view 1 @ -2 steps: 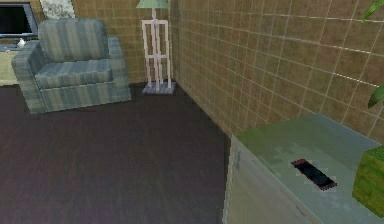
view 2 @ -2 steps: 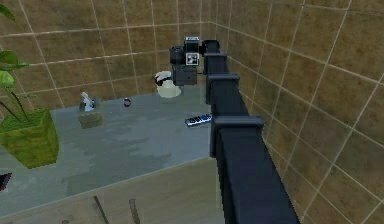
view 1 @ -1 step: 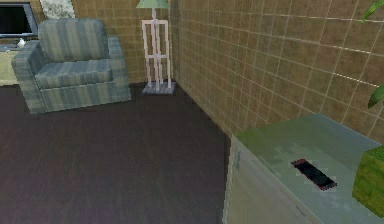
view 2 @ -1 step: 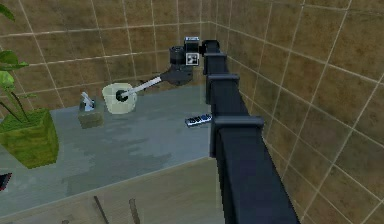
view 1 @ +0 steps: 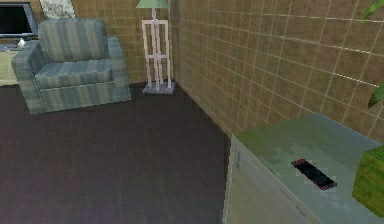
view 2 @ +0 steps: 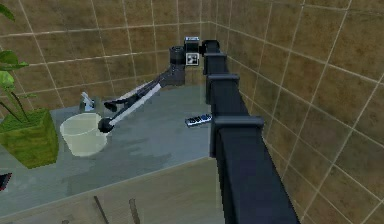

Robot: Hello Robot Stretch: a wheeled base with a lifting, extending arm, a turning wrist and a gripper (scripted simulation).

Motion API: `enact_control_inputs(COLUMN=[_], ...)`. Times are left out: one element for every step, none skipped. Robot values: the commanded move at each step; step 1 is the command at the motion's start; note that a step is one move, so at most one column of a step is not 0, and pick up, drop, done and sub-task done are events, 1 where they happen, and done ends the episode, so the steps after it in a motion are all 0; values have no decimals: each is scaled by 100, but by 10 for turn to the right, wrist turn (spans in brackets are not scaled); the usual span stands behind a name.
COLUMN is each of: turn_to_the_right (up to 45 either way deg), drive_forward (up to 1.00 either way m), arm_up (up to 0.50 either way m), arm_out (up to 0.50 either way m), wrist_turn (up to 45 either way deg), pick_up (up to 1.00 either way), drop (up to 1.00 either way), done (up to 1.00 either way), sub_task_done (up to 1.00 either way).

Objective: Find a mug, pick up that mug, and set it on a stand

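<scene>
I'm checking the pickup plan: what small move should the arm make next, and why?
Probably a short, straight lift. The claw ends at the white mug, which stands on the tabletop; I cannot tell whether it holds it. A potted plant stands just beside.

We see a green-topped cabinet [view 1: 290, 140] set against the tan tiled wall [view 1: 270, 60]. A dark remote [view 1: 314, 174] lies on its top, and a potted plant [view 2: 25, 135] in a square green pot stands at one corner of that top. A small grey object [view 2: 85, 100], too small for us to name, also stands on the cabinet, near the wall. Well apart from the cabinet, across the dark floor [view 1: 120, 150], we find a white-framed floor lamp [view 1: 155, 50], then a striped blue armchair [view 1: 72, 65], and farthest from it a television [view 1: 15, 20].
</scene>
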Motion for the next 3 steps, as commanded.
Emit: enact_control_inputs(turn_to_the_right=[0, 0, -450], drive_forward=[0, 0, 0], arm_up=[0, 0, 0], arm_out=[0, -40, 0], wrist_turn=[-270, 0, 0], pick_up=[0, 0, 0], drop=[0, 0, 0], done=[0, 0, 0], sub_task_done=[0, 0, 0])
